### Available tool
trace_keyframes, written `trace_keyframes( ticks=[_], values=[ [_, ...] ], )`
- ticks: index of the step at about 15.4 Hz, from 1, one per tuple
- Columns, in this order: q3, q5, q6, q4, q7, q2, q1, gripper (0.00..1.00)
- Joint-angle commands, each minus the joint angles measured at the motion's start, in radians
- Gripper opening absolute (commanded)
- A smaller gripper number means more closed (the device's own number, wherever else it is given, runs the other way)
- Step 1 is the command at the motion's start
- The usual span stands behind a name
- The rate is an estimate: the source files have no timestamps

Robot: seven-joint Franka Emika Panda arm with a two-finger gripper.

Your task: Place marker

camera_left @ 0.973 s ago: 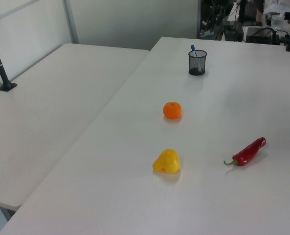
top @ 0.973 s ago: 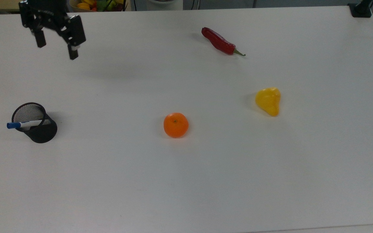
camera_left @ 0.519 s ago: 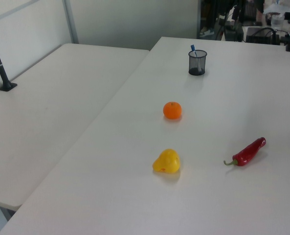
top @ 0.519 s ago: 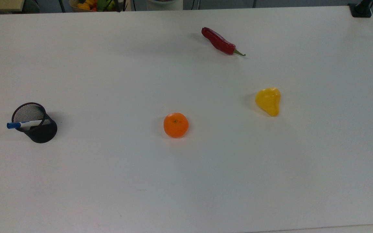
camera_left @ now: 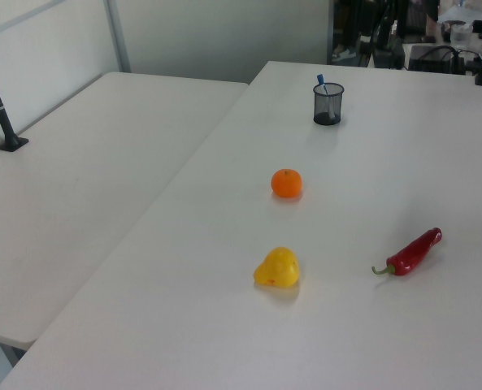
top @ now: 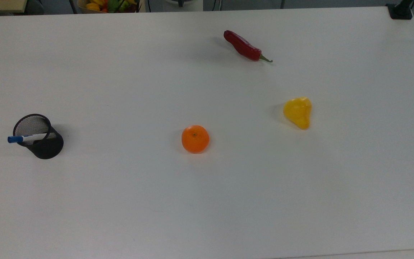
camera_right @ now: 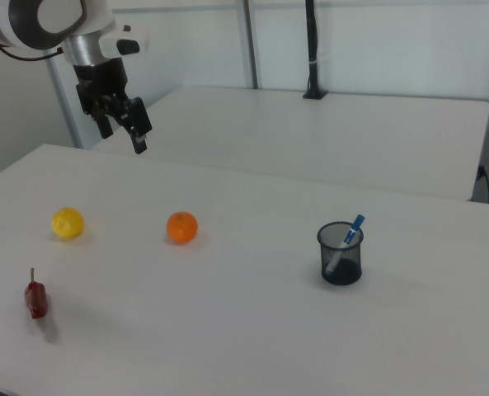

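Observation:
The marker (top: 27, 137) is white with a blue cap and stands tilted inside a black mesh cup (top: 47, 147) at the top view's left. Its capped end sticks out over the rim. The left view has the marker (camera_left: 321, 80) and cup (camera_left: 327, 106) at the far end of the table. In the right view the marker (camera_right: 350, 235) leans in the cup (camera_right: 340, 262) at centre right. My gripper (camera_right: 124, 142) hangs high above the table at the right view's upper left, far from the cup. It is open and holds nothing.
An orange (top: 195, 139) sits mid-table, a yellow pear-shaped fruit (top: 298, 112) to the top view's right, and a red chilli (top: 244, 46) near the far edge. A fruit basket (top: 106, 5) lies beyond that edge. A second table (camera_left: 78, 187) adjoins at the left view's left.
The open gripper, seen at the top view's upper left one second ago, has moved out of that picture. The marker, cup and fruits have not moved.

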Motion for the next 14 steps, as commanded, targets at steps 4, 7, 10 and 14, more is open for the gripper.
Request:
trace_keyframes(
  ticks=[4,7,10,14],
  values=[
    [-0.092,-0.004,0.027,-0.028,-0.181,0.004,0.096,1.0],
    [-0.095,-0.003,0.03,-0.033,-0.205,0.002,0.098,1.0],
    [-0.095,-0.003,0.033,-0.032,-0.211,0.005,0.096,1.0],
    [-0.095,-0.004,0.033,-0.032,-0.214,0.007,0.096,1.0]
  ],
)
